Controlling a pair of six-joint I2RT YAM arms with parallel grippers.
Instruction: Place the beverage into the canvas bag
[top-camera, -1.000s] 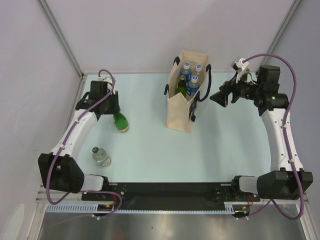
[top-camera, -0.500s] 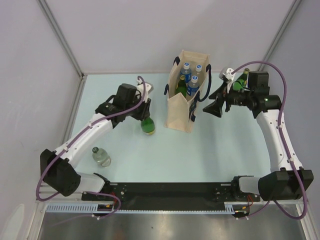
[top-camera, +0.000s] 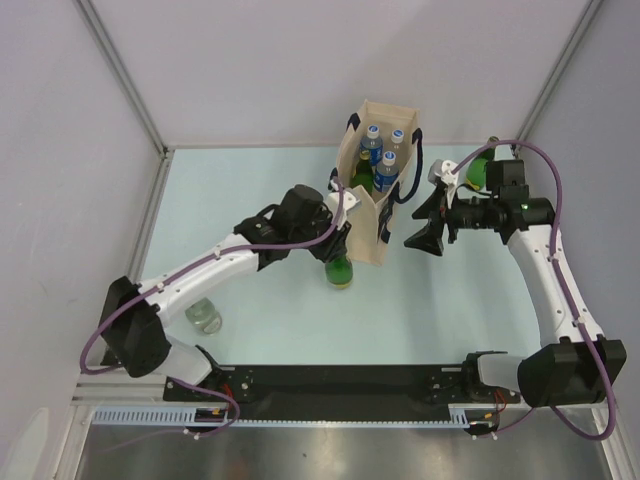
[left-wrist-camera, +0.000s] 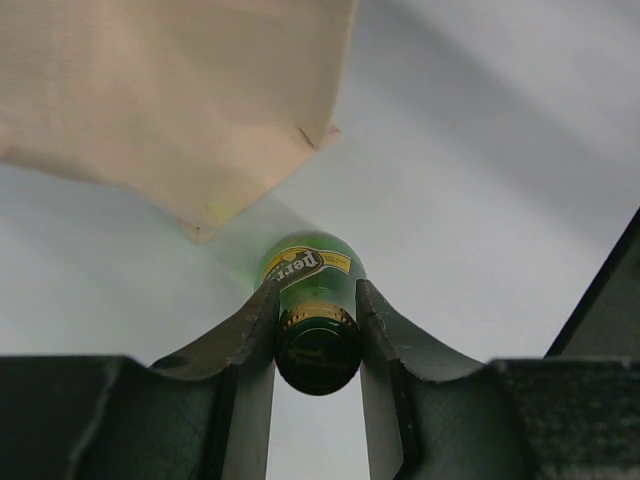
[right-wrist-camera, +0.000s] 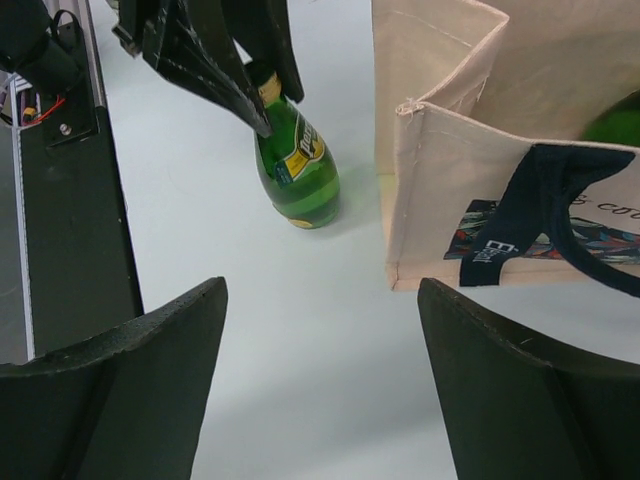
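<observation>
The beige canvas bag (top-camera: 365, 215) with navy handles stands upright at the back centre and holds several bottles. It also shows in the left wrist view (left-wrist-camera: 170, 90) and the right wrist view (right-wrist-camera: 470, 190). My left gripper (top-camera: 338, 250) is shut on the neck of a green glass bottle (top-camera: 340, 271), just in front of the bag's near left corner. The bottle shows between the jaws in the left wrist view (left-wrist-camera: 312, 270) and in the right wrist view (right-wrist-camera: 298, 170). My right gripper (top-camera: 422, 232) is open and empty, right of the bag.
A clear glass bottle (top-camera: 205, 316) stands at the near left of the table. A green bottle (top-camera: 480, 168) stands at the back right, behind my right arm. Grey walls close in the table on three sides.
My left gripper has carried the green bottle from the left side rightward to the bag's near corner. My right gripper has moved left and lower, closer to the bag, uncovering the back-right green bottle.
</observation>
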